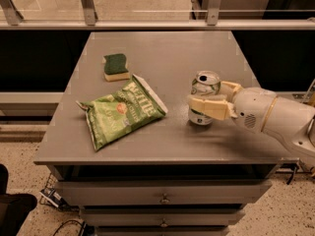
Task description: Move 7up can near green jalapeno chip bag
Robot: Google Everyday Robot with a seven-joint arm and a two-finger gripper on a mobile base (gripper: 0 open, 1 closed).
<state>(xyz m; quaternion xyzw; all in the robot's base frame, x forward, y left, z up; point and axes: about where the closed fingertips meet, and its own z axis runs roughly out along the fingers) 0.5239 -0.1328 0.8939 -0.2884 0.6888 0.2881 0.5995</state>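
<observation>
The 7up can (205, 81) stands upright on the grey table (172, 48), right of centre, with its pull-tab top facing up. My gripper (205, 97) reaches in from the right and is opening around the can, one cream finger (209, 107) across its front and the other behind it. The green jalapeno chip bag (120, 113) lies flat at the left of the table's front half, a short gap left of the can.
A dark-green and yellow sponge (116, 66) lies behind the bag at the left. A railing (147, 23) runs behind the table. Drawers (162, 198) sit under the front edge. My white arm (275, 119) crosses the right edge.
</observation>
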